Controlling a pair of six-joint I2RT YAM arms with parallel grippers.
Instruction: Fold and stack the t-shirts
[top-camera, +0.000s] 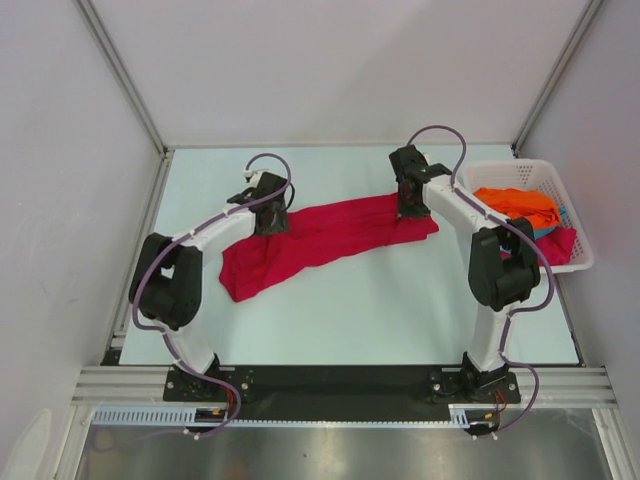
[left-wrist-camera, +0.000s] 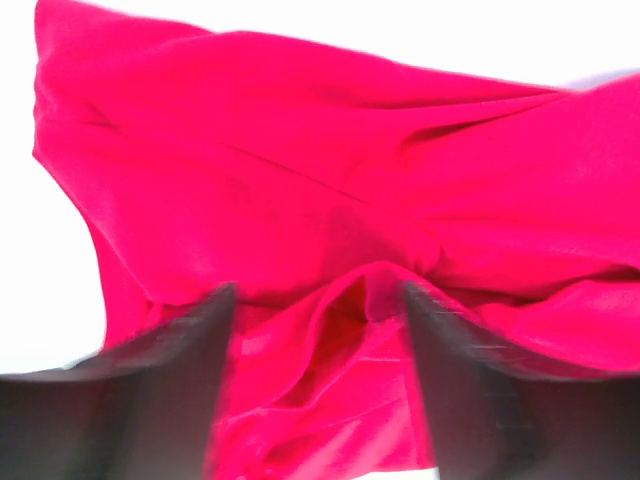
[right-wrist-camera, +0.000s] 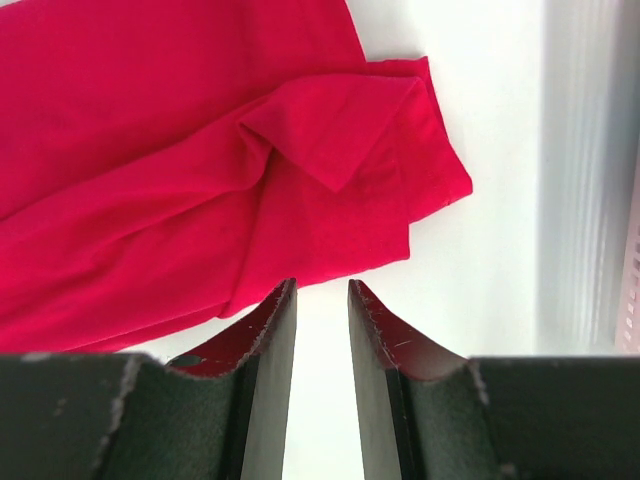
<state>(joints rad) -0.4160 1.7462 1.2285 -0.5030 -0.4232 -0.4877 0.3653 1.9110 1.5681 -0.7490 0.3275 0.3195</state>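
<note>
Left gripper (left-wrist-camera: 318, 300) hangs spread apart over the red t-shirt (top-camera: 320, 235), crumpled on the desk (top-camera: 400, 300) left of the basket (top-camera: 545, 168). Right gripper (right-wrist-camera: 322, 292) gapes a little, empty. Nothing is folded yet; the orange t-shirt (top-camera: 515, 203) waits inside the basket.

The crimson t-shirt (top-camera: 325, 235) is soft creased cloth; the basket (top-camera: 508, 165), slatted plastic.
</note>
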